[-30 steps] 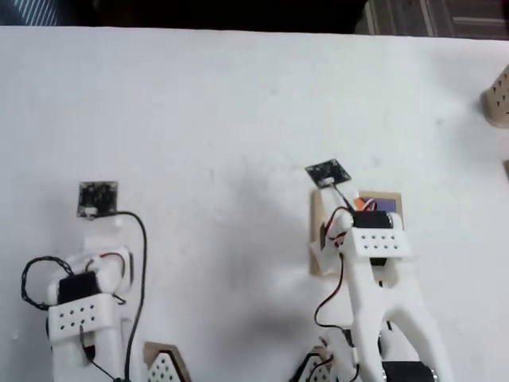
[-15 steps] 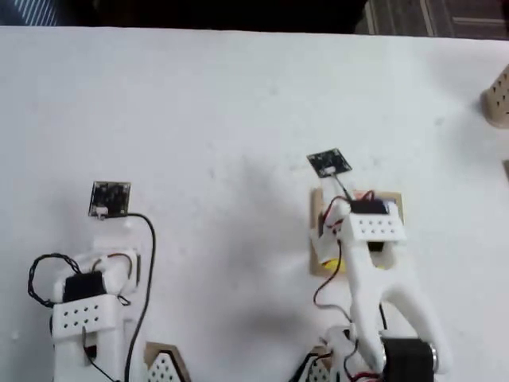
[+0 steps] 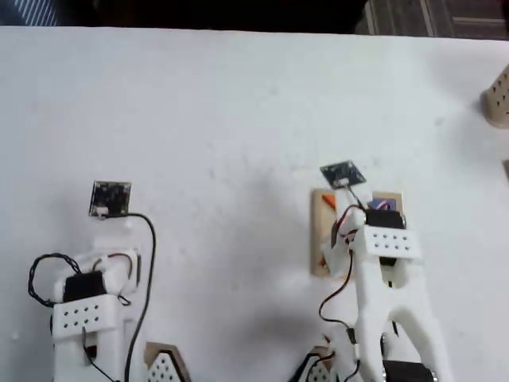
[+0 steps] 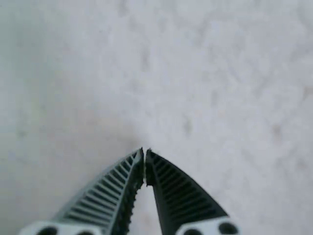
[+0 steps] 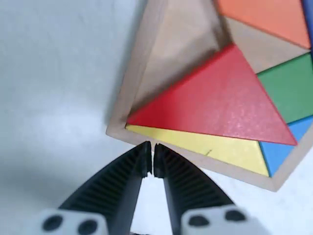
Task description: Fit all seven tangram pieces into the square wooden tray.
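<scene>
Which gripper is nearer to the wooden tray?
Right. The right gripper is close by the wooden tray, at the corner with the yellow piece; the left gripper is over the table, far off.

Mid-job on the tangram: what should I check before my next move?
1. Right pincer empty: ok, shut on nothing at the tray's corner.
2. Left pincer out of the way: ok, shut over the table.
3. Tray filled: not ok, a gap of bare wood shows beside the red triangle.
4. Red triangle seated flat: cannot tell.
5. Yellow triangle against the rim: ok.
</scene>
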